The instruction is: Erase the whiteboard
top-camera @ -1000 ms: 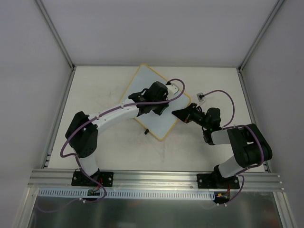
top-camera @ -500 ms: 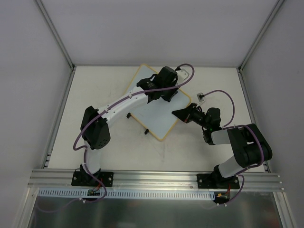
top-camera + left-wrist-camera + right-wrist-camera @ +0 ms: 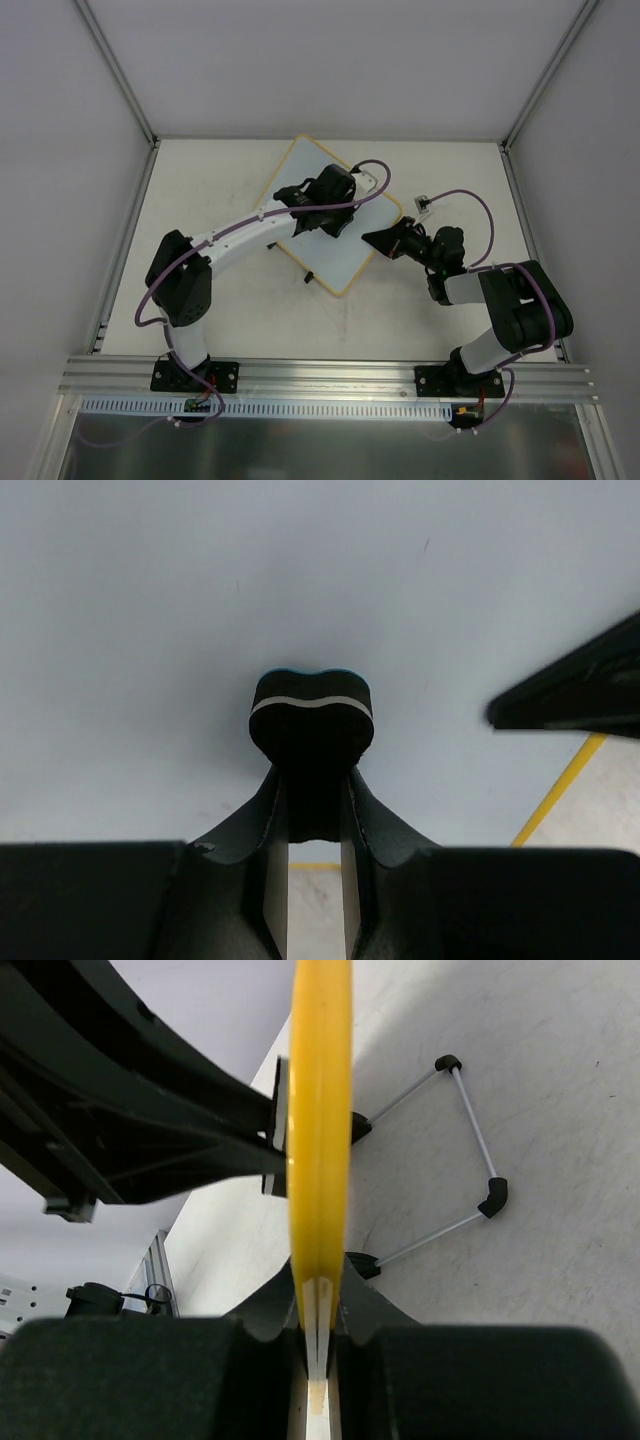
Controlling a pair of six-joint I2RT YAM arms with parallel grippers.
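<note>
Left wrist view: the left gripper pinches the eraser flat on the whiteboard. The right gripper pinches the board's rim at 3 o'clock. This looks like the wiping step. Next, slide the eraser toward 6 o'clock.

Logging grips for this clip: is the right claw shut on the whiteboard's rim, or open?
Shut on it. In the right wrist view, the yellow rim of the whiteboard sits pinched in the right claw.

The whiteboard face is smooth and a little shiny. Its yellow rim looks like smooth plastic. The eraser is dull black. The table is matt and a bit rough. The rail at its near edge is ribbed grey metal
</note>
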